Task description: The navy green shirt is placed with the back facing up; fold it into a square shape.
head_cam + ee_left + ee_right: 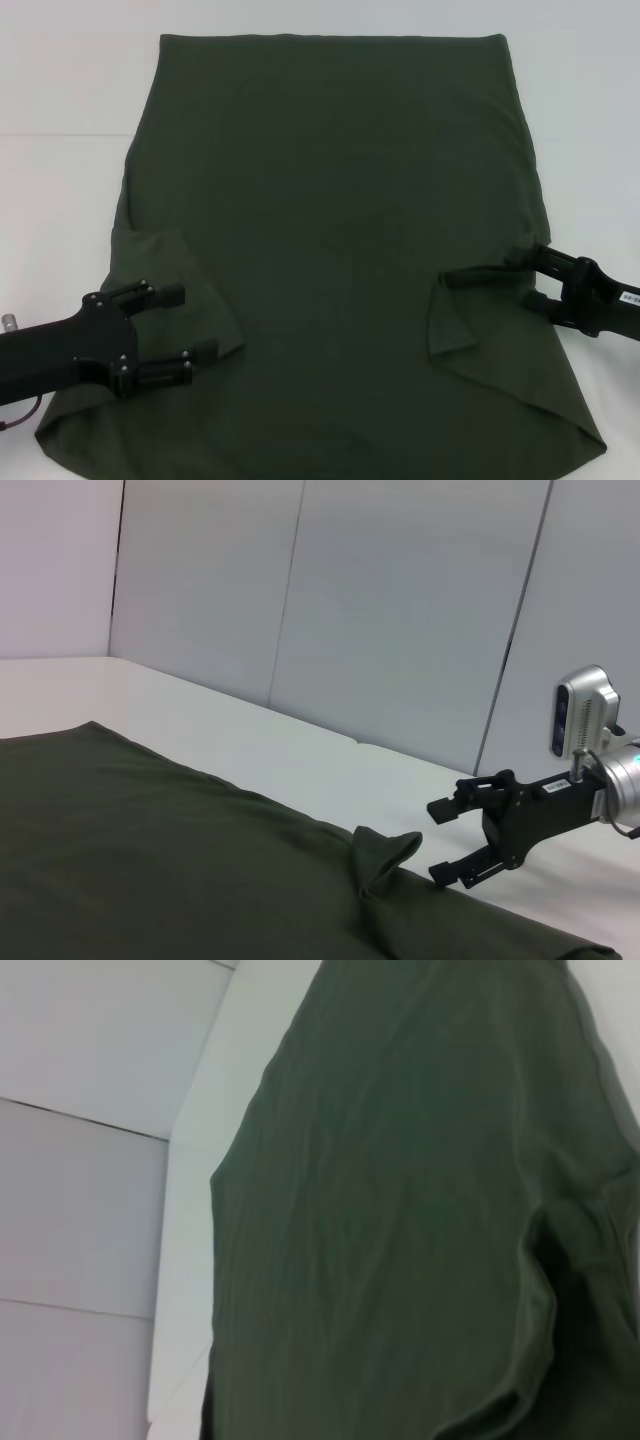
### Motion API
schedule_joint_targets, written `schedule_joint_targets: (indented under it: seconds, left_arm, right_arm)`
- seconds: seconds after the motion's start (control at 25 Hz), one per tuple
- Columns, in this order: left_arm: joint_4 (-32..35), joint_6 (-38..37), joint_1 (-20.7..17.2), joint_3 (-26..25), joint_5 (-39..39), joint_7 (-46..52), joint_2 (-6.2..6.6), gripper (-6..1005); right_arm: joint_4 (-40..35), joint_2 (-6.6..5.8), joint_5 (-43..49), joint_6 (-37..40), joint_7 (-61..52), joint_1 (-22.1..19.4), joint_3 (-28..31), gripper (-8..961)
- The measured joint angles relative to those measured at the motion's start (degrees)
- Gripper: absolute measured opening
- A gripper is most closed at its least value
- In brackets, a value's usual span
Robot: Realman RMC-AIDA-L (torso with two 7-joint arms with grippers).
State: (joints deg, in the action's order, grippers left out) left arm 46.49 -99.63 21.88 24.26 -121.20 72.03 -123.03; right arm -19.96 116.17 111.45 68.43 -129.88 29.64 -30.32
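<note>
Two black grippers sit over the near half of the navy green shirt [340,220], one at each side. The shirt lies flat on the white table [60,80], plain side up, and fills most of the head view from 12 o'clock down to 6 o'clock; its far edge is straight, its near edge curves up towards both corners.

At about 8 o'clock, the left gripper [185,325] reaches in from the table's left edge. Its jaws stand apart, one finger [165,296] above the other, and nothing is clamped between them. Both fingertips are over the left sleeve [185,290], which is folded inward onto the body of the shirt and lies flat there.

At about 4 o'clock, the right gripper [525,280] comes in from the right edge. Its jaws are also apart, with no cloth between them. Just beside its fingertips, the right sleeve [455,320] is turned inward onto the shirt, partly creased and raised at its fold.

From the left wrist view the right gripper [448,840] shows across the shirt [150,850], its fingers spread, close to the raised sleeve corner [385,855] at the cloth's edge. The right wrist view shows only shirt fabric [400,1210] with a soft ridge of folded cloth, the table edge [190,1210] and the pale wall panels [80,1160] beyond.
</note>
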Motion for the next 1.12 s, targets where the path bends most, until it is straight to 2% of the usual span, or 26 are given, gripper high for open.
schedule_joint_targets:
  seconds: [0.36,0.6,0.8,1.0,1.12]
  left_arm:
    - [0.0,-0.09,0.0,0.0,0.0,0.02,-0.02,888]
    - [0.0,0.11,0.0,0.0,-0.01,-0.02,-0.02,887]
    - [0.0,0.16,0.0,0.0,0.0,-0.04,-0.01,887]
    - [0.0,0.11,0.0,-0.86,0.1,0.63,-0.02,888]
    - [-0.16,-0.28,0.0,-3.27,0.92,3.8,0.04,888]
  right_arm:
    - [0.03,0.54,0.09,-5.91,0.58,3.42,-0.57,942]
    - [-0.18,1.39,-0.07,-11.24,2.25,7.38,-2.14,942]
    - [-0.51,2.15,-1.15,-11.9,4.81,8.89,-1.73,941]
    - [-0.6,2.08,-4.77,-7.69,9.63,7.54,-1.76,942]
    - [-0.96,0.95,-5.2,-0.55,14.63,5.4,-1.99,942]
